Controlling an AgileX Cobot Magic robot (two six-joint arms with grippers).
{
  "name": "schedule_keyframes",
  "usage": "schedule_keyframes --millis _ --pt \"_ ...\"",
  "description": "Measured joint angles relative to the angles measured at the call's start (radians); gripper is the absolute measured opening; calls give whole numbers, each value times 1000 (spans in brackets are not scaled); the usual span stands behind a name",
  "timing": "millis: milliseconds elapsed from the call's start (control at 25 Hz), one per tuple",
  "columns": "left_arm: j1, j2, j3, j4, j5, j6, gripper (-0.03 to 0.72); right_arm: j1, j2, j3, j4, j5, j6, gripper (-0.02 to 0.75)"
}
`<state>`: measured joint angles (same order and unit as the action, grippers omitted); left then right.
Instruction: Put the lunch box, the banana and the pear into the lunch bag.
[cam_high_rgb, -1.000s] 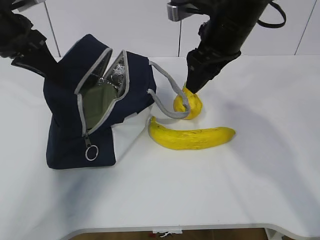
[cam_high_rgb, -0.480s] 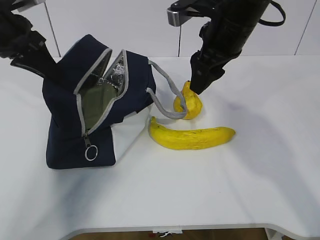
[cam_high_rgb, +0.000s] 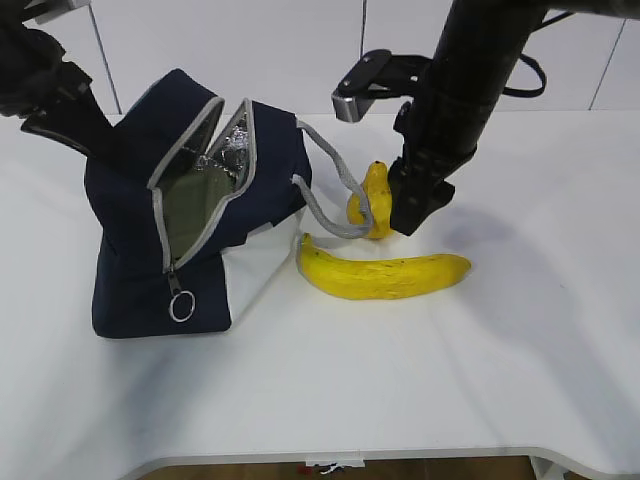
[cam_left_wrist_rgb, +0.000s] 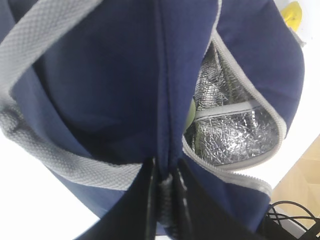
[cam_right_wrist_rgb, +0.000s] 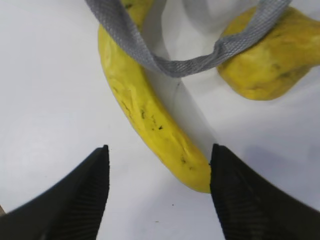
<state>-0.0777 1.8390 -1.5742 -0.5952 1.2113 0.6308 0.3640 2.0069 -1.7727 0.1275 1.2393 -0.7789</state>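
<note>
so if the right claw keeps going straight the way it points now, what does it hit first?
Probably the banana: in the wrist view it lies between the open right claw fingers, nearer than the pear. Depth is unclear.

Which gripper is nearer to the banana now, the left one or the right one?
The right. The right gripper hangs open just above the banana, beside the pear. The left gripper is far off, clamped on the lunch bag.

- Exterior view: in front of the table (cam_high_rgb: 520, 380), chest height, slanted down, mid-range.
- Left wrist view: pressed close to the lunch bag (cam_left_wrist_rgb: 110, 85), looking along its seam into the foil-lined opening.
- Right wrist view: close, pointing down at the banana (cam_right_wrist_rgb: 145, 115) and pear (cam_right_wrist_rgb: 270, 60).
- Exterior overlaps both wrist views; all three catch the pear.
</note>
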Motion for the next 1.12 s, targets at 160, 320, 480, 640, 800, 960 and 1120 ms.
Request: schedule_keyframes --millis 160,320,480,640,800,960,1120 --pt "0 0 0 0 0 0 18 0 26 22 5 -2 -45 507" --pt "0 0 0 0 0 0 18 0 37 24 46 -4 -118 507" --pt "0 0 0 2 0 0 18 0 64 24 71 -8 -147 507" --pt "0 0 0 2 0 0 18 0 102 24 73 -12 -166 507" --pt "0 0 0 3 0 0 18 0 115 24 73 -19 -175 507" --pt "0 0 0 4 0 0 17 0 120 24 76 -22 -177 507" --pt "0 0 0 6 0 0 18 0 144 24 79 -22 -177 507"
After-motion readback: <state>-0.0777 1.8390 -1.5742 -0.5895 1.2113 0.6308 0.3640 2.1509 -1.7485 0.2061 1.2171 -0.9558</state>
